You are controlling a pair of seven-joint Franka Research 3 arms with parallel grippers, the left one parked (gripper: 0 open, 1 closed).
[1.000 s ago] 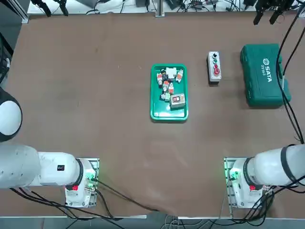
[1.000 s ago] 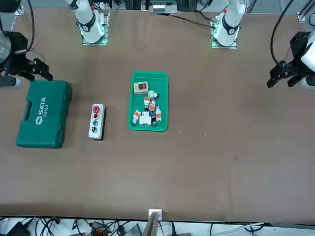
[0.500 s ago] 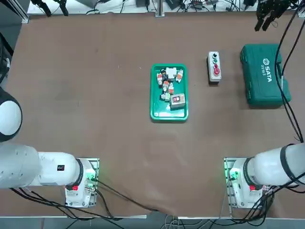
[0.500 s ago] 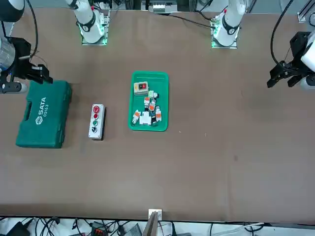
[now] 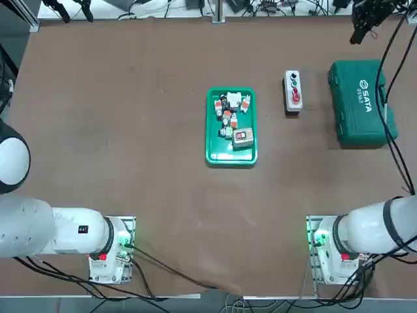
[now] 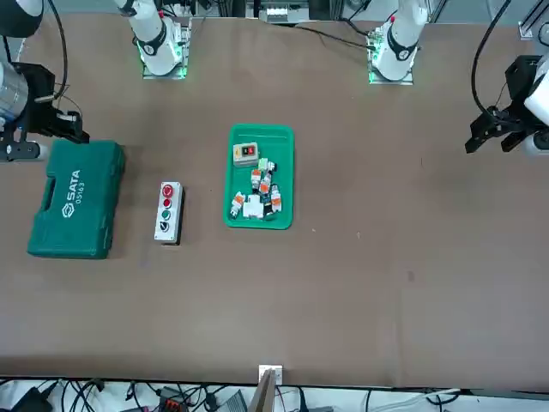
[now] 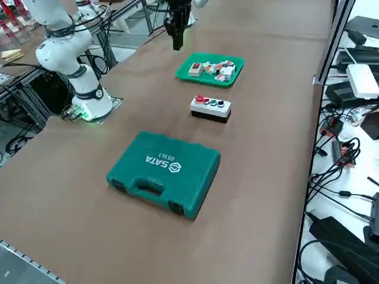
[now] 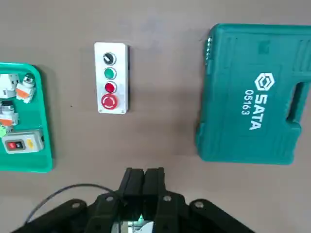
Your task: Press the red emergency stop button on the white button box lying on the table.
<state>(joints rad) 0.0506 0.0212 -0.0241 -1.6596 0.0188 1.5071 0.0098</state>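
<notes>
The approach step is being carried out: the right hand (image 8: 145, 171) is being held high above the bench (image 5: 130, 163), out past the far end of the green SATA tool case (image 5: 361, 101), with its two fingers pressed together and nothing gripped between them, as the wrist view is showing. The white button box (image 5: 293, 92) is lying flat on the bench between the green parts tray (image 5: 230, 126) and the tool case, apart from both and well apart from the hand. Four controls are being shown in a row on its top face in the wrist view: a black one, a green one, a small red one and, at the end nearest the robot, the larger red emergency stop button (image 8: 109, 102). No contact with the box is being made yet. For the next move, the hand is judged to need carrying sideways over the box and lowering straight down, so that the closed fingertips are being centred on the larger red button at the row's end and not on the small red one just beside it.
</notes>
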